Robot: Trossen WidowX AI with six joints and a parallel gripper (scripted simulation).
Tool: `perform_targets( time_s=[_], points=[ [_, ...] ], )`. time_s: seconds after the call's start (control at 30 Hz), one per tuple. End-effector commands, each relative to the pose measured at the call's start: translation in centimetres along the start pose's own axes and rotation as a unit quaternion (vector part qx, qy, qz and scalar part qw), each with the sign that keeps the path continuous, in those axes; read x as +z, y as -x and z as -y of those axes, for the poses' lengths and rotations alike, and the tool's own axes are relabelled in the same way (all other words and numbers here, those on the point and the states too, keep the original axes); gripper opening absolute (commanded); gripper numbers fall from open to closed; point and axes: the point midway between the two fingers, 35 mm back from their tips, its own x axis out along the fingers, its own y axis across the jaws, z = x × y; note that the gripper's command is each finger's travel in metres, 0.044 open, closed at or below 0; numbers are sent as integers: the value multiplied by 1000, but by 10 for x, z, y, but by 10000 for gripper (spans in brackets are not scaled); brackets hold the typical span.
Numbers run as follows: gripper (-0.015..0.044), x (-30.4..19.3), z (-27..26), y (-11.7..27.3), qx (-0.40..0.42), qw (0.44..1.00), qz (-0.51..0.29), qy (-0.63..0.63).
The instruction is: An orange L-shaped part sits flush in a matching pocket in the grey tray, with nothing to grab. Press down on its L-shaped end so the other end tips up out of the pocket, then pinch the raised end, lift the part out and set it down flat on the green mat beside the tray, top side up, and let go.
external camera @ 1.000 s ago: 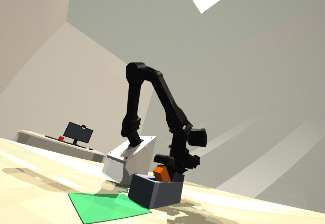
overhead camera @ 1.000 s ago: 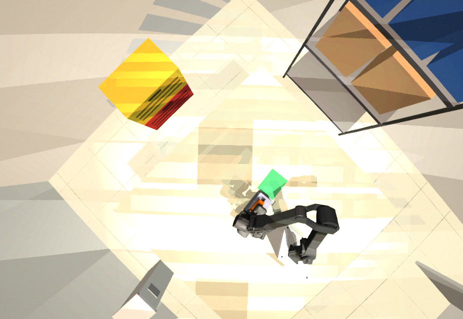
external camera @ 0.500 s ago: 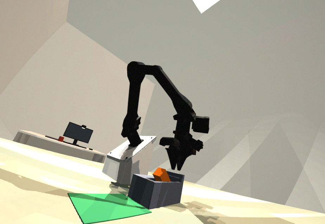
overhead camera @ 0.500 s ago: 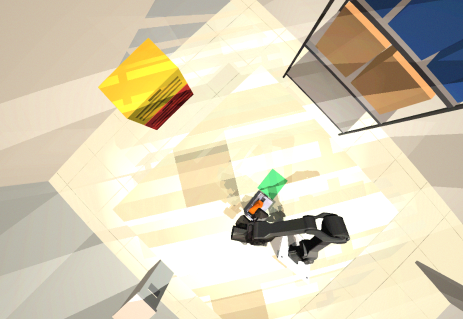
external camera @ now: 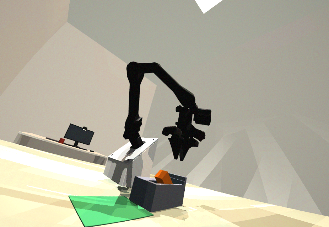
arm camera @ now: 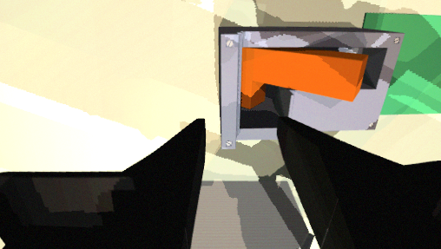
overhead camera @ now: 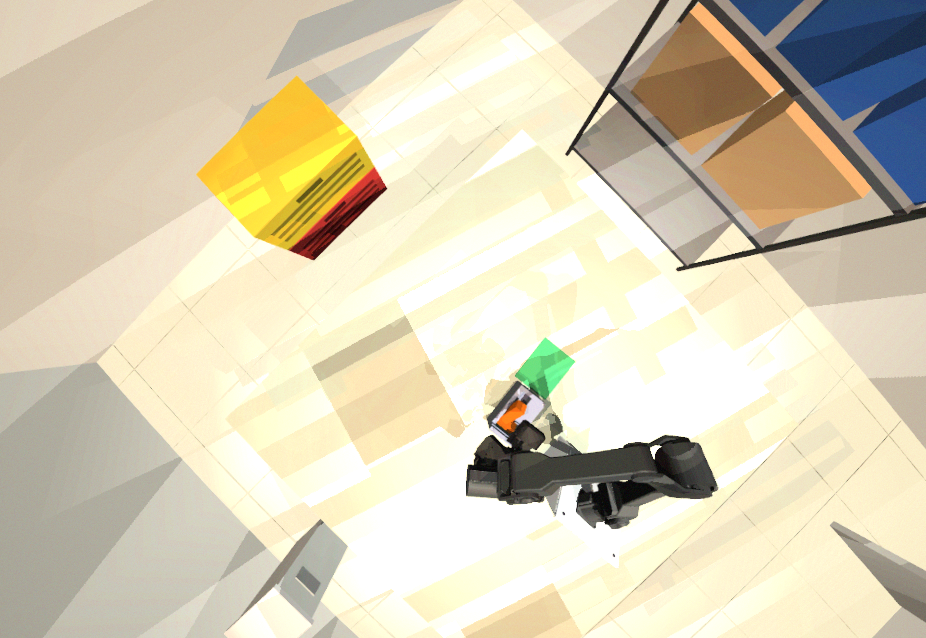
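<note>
The orange L-shaped part (overhead camera: 513, 415) (external camera: 163, 176) (arm camera: 304, 68) sits tilted in the pocket of the grey tray (external camera: 167, 198) (arm camera: 338, 118). Its L-shaped end is down in the deep end of the pocket, by the raised strip at the left in the wrist view. Its other end is tipped up above the tray top, on the side toward the green mat (overhead camera: 544, 366) (external camera: 106, 211) (arm camera: 417, 51). My gripper (external camera: 178, 159) (arm camera: 241, 126) is partly open and empty, above the tray and clear of the part. The underside of the part is hidden.
The white arm base (external camera: 133, 152) stands behind the tray in the exterior view. The mat lies against one side of the tray. A yellow box (overhead camera: 283, 173) and a shelf rack (overhead camera: 765, 150) stand far off, and a desk with a monitor (external camera: 79, 135) is at the back.
</note>
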Motion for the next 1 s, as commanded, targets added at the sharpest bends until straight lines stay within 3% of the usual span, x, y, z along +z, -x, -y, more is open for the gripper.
perform_targets(
  time_s=[0.0, 0.57, 0.6, 0.7, 0.83, 0.97],
  points=[
    [180, 0, 0, 0, 0, 1000, 0, 1],
    [180, 0, 0, 0, 0, 1000, 0, 1],
    [206, 0, 1, 0, 0, 1000, 0, -8],
    [280, 2, 8, 0, 1, 996, 0, -87],
    [280, 7, 28, 2, 1, 957, -1, -290],
    [280, 9, 52, 3, 0, 865, -1, -502]
  ],
)
